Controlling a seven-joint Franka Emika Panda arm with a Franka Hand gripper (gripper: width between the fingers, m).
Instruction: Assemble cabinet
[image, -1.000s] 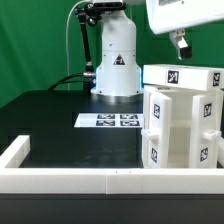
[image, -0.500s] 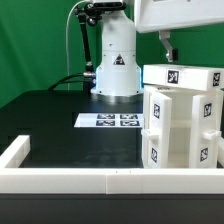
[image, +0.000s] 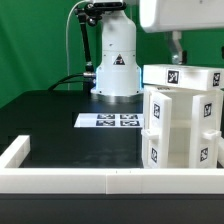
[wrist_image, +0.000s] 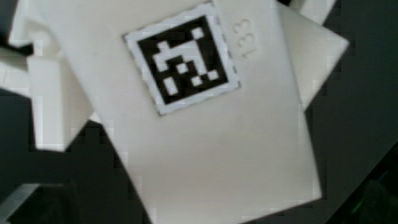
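Observation:
The white cabinet body (image: 182, 130) stands at the exterior view's right, with tag markers on its front blocks. A white top panel (image: 182, 76) with two markers lies across it. My gripper (image: 176, 48) hangs just above that panel's far edge without touching it. In the wrist view the panel (wrist_image: 214, 150) with one large marker fills the picture, tilted. Nothing is between the jaws, and only dark edges show at the sides, so the gripper reads as open and empty.
The robot base (image: 115, 65) stands at the back centre. The marker board (image: 108, 121) lies flat on the black table in front of it. A low white rim (image: 70, 180) edges the table's front and left side.
The gripper swung towards the exterior view's left, then came part of the way back right, staying at about the same height above the cabinet top. The cabinet parts have not moved.

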